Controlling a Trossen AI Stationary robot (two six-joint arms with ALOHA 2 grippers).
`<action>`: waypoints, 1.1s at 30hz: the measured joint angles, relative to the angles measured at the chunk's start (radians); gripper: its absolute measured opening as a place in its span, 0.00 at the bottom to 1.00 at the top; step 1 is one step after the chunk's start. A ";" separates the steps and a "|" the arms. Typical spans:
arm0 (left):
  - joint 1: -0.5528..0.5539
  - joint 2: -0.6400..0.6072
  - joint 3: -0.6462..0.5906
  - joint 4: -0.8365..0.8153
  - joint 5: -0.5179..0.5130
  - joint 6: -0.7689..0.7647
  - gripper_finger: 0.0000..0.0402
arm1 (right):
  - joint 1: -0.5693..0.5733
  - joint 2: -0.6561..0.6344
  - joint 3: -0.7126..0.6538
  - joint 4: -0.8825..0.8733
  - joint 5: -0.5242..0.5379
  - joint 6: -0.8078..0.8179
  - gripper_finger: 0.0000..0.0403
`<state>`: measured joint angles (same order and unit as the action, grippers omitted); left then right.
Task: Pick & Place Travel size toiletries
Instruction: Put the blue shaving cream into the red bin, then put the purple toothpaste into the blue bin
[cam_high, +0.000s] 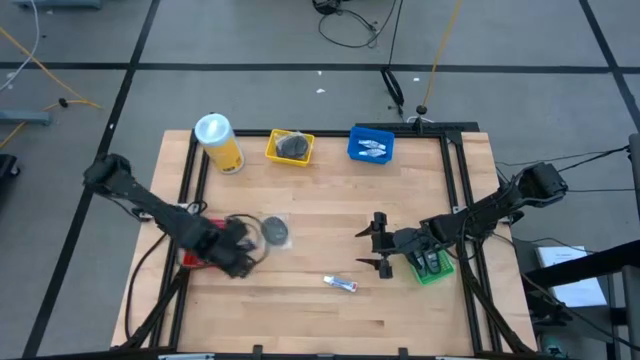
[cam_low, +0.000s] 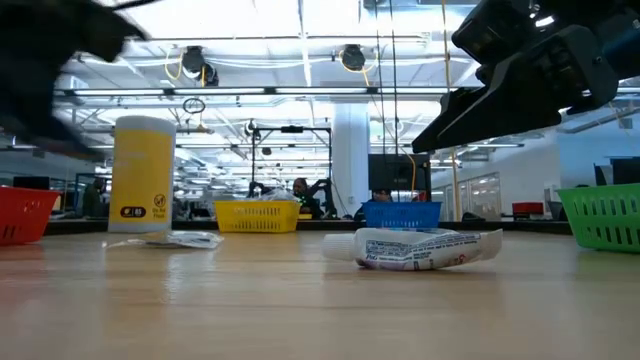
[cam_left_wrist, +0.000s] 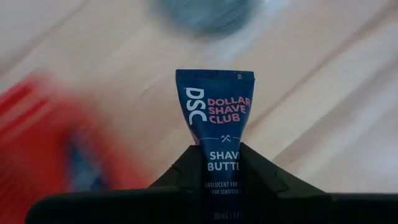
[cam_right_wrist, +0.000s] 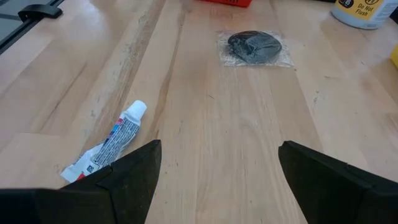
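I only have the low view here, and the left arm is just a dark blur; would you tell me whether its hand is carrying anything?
Observer: Yes, the left hand is shut on a dark blue tube labelled Dollar Shave Club.
Operator: Thanks. Where is it over the table?
Observer: At the left side, next to the red bin.
Operator: And the right hand?
Observer: The right hand is open and empty, above the boards near the white tube.

Yellow canister (cam_high: 220, 143); red (cam_low: 22, 213), yellow (cam_high: 290, 148), blue (cam_high: 371, 145), green bins (cam_low: 603, 214)
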<state>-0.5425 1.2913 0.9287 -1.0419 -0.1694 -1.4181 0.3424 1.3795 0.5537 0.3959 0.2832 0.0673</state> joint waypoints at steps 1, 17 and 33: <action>-0.020 -0.020 0.000 -0.069 0.020 -0.073 0.17 | 0.000 0.000 0.000 -0.001 0.000 0.000 0.78; -0.088 -0.049 -0.192 -0.367 0.118 -0.495 0.25 | 0.000 0.000 0.000 0.004 0.000 0.000 0.78; -0.104 -0.169 -0.039 -0.277 -0.286 -0.262 0.75 | 0.018 0.001 0.000 -0.033 -0.290 0.013 0.78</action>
<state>-0.6464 1.1221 0.8896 -1.3192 -0.4553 -1.6803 0.3600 1.3802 0.5537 0.3630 -0.0065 0.0799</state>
